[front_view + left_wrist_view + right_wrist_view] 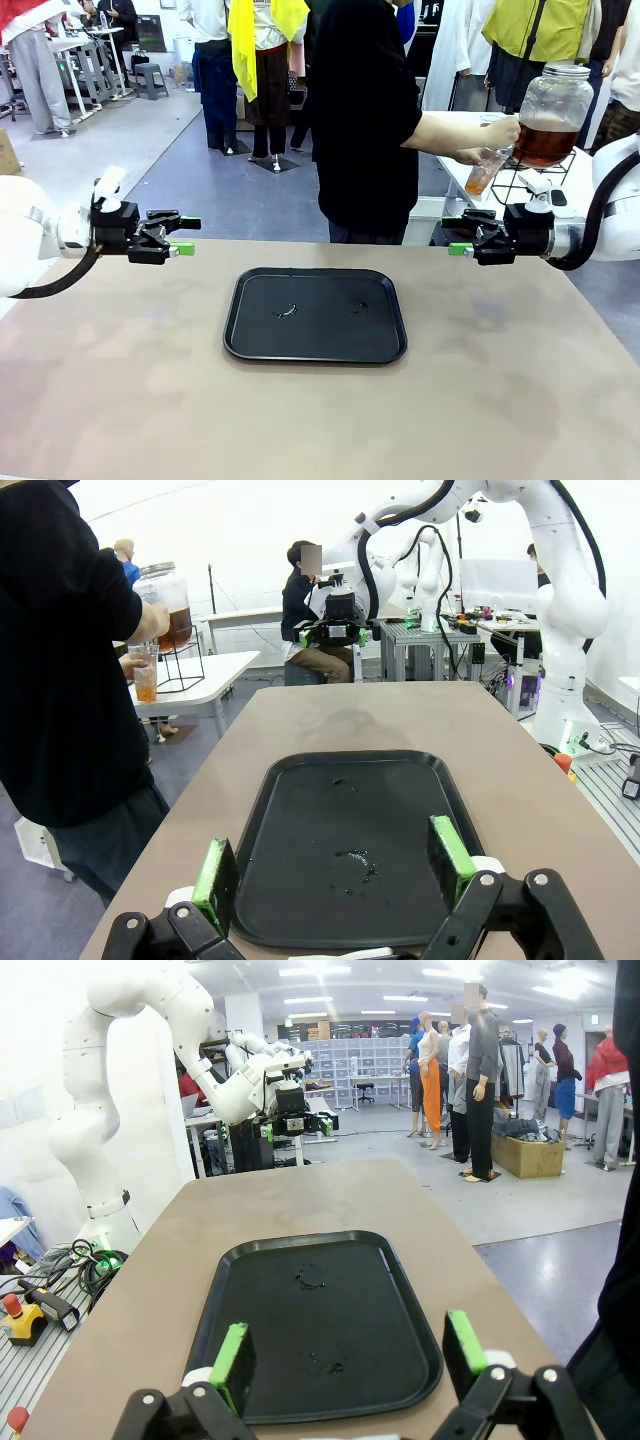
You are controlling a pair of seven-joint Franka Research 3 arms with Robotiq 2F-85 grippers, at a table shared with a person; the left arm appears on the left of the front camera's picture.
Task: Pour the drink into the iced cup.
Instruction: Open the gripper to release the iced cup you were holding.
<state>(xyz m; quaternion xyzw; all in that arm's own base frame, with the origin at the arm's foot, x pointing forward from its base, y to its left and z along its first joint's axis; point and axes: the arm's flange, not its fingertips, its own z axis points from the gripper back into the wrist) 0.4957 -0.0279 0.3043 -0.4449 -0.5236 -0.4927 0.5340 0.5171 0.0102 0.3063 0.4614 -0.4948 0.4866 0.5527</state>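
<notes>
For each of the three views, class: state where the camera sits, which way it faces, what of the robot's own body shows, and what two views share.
Front view: between the arms, facing the person filling a cup at the dispenser jar; left gripper, right gripper.
Left wrist view: looks over its green pads across the tray.
Right wrist view: opposite direction, over its pads.
Shared: both wrist views show the tray.

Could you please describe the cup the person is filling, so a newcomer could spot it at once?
Look past the brown table to the white side table at far right. The cup is in the person's hand, under the big glass jar: small, clear, partly amber.
</notes>
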